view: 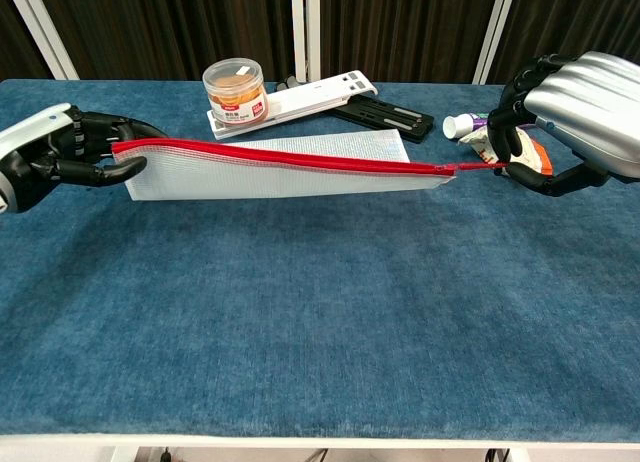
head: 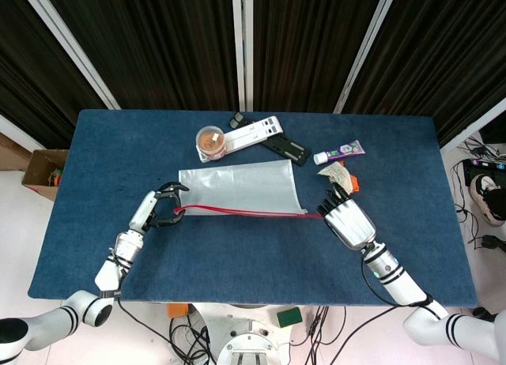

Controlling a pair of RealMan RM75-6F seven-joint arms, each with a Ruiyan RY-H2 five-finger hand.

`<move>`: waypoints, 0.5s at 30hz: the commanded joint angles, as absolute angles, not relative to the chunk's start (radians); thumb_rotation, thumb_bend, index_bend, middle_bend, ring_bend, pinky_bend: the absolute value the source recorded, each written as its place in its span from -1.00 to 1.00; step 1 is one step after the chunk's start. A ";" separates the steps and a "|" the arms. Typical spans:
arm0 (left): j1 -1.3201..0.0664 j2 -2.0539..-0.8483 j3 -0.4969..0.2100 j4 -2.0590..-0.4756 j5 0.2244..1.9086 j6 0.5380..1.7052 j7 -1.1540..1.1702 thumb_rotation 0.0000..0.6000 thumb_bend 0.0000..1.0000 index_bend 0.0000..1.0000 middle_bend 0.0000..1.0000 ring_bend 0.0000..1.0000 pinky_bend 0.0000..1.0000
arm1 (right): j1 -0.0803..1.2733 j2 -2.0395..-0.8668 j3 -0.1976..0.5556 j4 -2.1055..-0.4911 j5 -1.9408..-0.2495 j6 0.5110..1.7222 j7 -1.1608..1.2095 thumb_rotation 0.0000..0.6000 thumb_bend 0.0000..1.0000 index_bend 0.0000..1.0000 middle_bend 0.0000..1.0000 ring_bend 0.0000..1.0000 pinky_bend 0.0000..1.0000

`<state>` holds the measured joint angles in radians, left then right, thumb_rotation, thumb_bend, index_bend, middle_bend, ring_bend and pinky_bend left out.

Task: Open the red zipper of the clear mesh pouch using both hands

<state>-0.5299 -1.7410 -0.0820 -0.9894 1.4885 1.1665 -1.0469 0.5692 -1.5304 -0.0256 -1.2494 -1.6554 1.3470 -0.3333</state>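
The clear mesh pouch lies stretched across the middle of the blue table, its red zipper running along the near edge. My left hand pinches the pouch's left end and holds it slightly off the cloth. My right hand sits just past the pouch's right end, pinching the red zipper pull and drawing it taut to the right. The zipper's teeth look closed along most of its length.
Behind the pouch stand a small clear jar with a clear lid, a white bar and a black bar. A toothpaste tube and a crumpled wrapper lie close behind my right hand.
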 commanded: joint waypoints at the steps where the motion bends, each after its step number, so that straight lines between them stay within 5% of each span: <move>1: -0.530 -1.741 -0.079 -0.989 1.492 1.165 -1.035 1.00 0.15 0.30 -0.44 -0.68 -0.64 | 0.565 -1.529 -0.024 -1.250 -1.654 1.338 -0.332 1.00 0.39 0.65 0.15 -0.45 -0.54; 4: -0.534 -1.730 -0.063 -0.987 1.508 1.157 -0.997 1.00 0.08 0.17 -0.50 -0.71 -0.66 | 0.554 -1.513 -0.019 -1.292 -1.607 1.290 -0.360 1.00 0.24 0.23 -0.01 -0.52 -0.61; 6: -0.540 -1.709 -0.044 -0.995 1.526 1.145 -0.938 1.00 -0.09 -0.14 -0.60 -0.77 -0.69 | 0.545 -1.493 -0.010 -1.355 -1.559 1.252 -0.394 1.00 -0.19 -0.48 -0.32 -0.72 -0.73; 8: -0.539 -1.687 -0.033 -1.009 1.532 1.141 -0.865 1.00 -0.17 -0.36 -0.66 -0.80 -0.70 | 0.537 -1.478 -0.005 -1.404 -1.526 1.230 -0.403 1.00 -0.49 -0.82 -0.48 -0.83 -0.78; 15: -0.497 -1.557 -0.007 -1.154 1.506 1.140 -0.637 1.00 -0.19 -0.55 -0.71 -0.80 -0.72 | 0.498 -1.441 0.008 -1.460 -1.494 1.248 -0.366 1.00 -0.65 -0.98 -0.55 -0.87 -0.79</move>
<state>-0.5184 -1.6195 -0.0257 -1.0894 1.5141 1.1419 -0.7134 0.5073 -1.4497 0.0037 -1.4528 -1.4994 1.2418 -0.3762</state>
